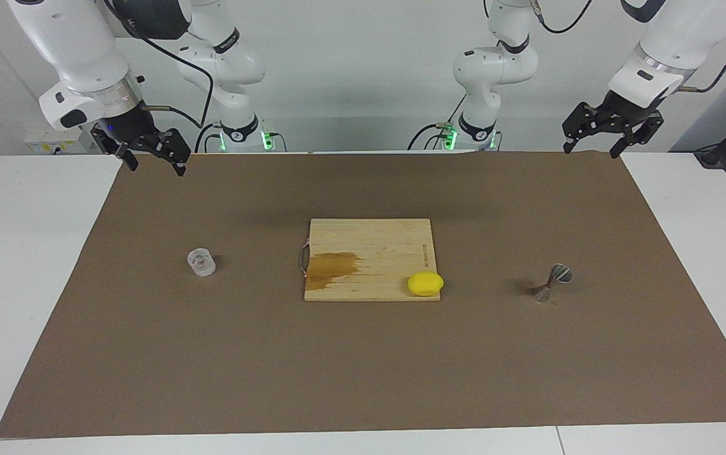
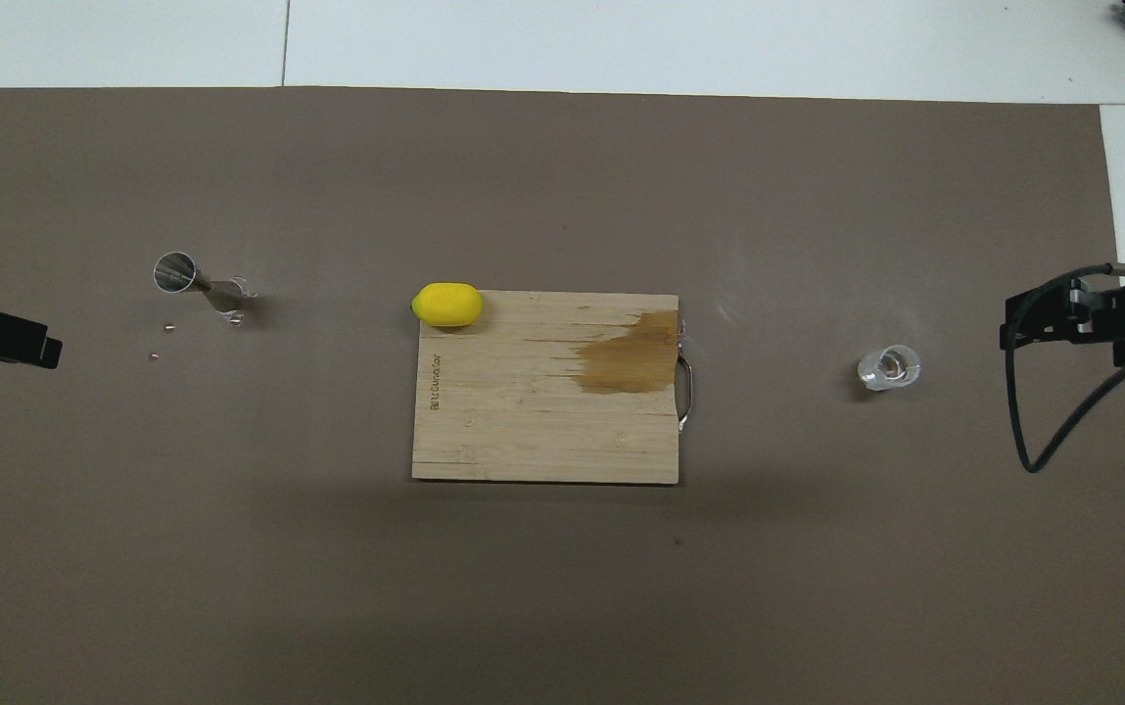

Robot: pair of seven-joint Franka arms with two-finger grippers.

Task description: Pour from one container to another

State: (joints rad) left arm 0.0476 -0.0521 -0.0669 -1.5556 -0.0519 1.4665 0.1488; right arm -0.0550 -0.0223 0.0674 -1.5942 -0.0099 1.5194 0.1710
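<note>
Unreadable dark print, cutting board [image 1: 372, 259]

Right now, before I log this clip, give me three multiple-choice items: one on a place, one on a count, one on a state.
1. Where is the lemon?
A. on the board's corner
B. in the cup
C. beside the jigger

2. How many lemons are in view?
A. none
B. one
C. three

3. What is the right gripper doing?
A. gripping the cup
B. hanging open in the air, holding nothing
C. pressing on the board

Answers:
1 A, it sits on the corner toward the left arm's end.
2 B, only one yellow fruit shows.
3 B, its fingers are spread, well above the mat, like the left gripper.
</note>
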